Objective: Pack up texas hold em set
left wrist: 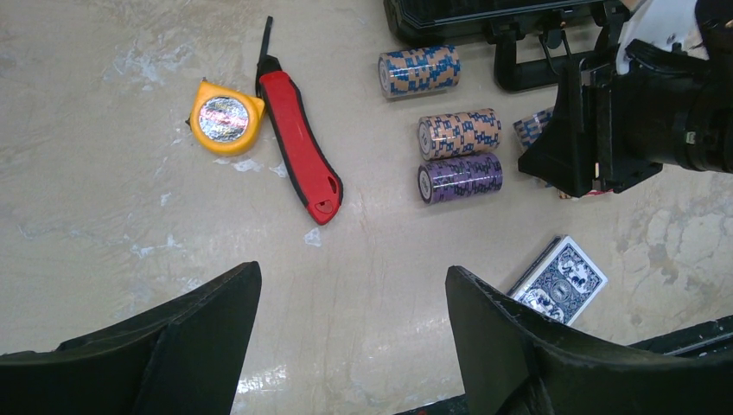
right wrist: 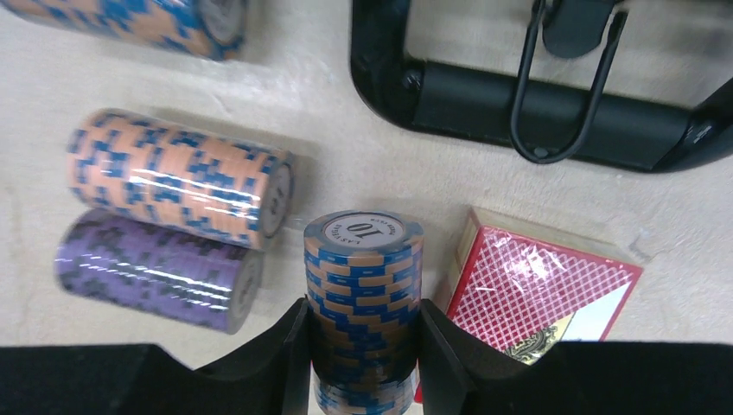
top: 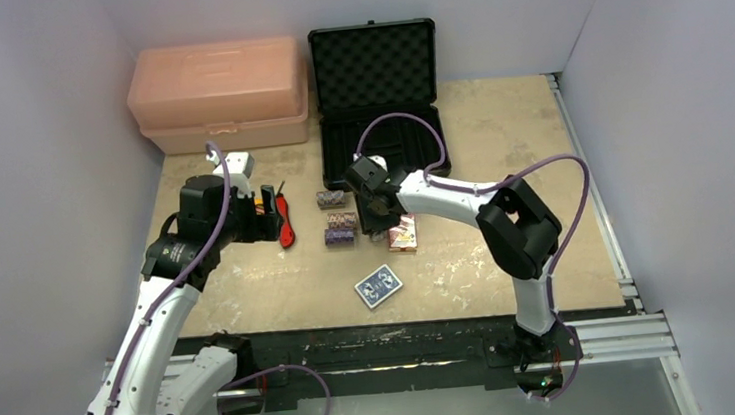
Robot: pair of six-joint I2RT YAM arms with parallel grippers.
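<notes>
The black briefcase (top: 375, 76) stands open at the back of the table, and its handle (right wrist: 536, 104) shows in the right wrist view. My right gripper (right wrist: 363, 316) is shut on a blue-and-tan chip stack (right wrist: 363, 277), just in front of the case. Beside it lie a tan-and-blue stack (right wrist: 177, 177), a purple stack (right wrist: 156, 270) and the red card deck (right wrist: 540, 290). The blue deck (top: 378, 287) lies nearer the front. My left gripper (left wrist: 354, 285) hangs open over bare table, left of the stacks, holding nothing.
A red utility knife (left wrist: 298, 147) and a yellow tape measure (left wrist: 226, 118) lie left of the chip stacks. A large pink toolbox (top: 220, 95) stands at the back left, next to the case. Walls close in both sides.
</notes>
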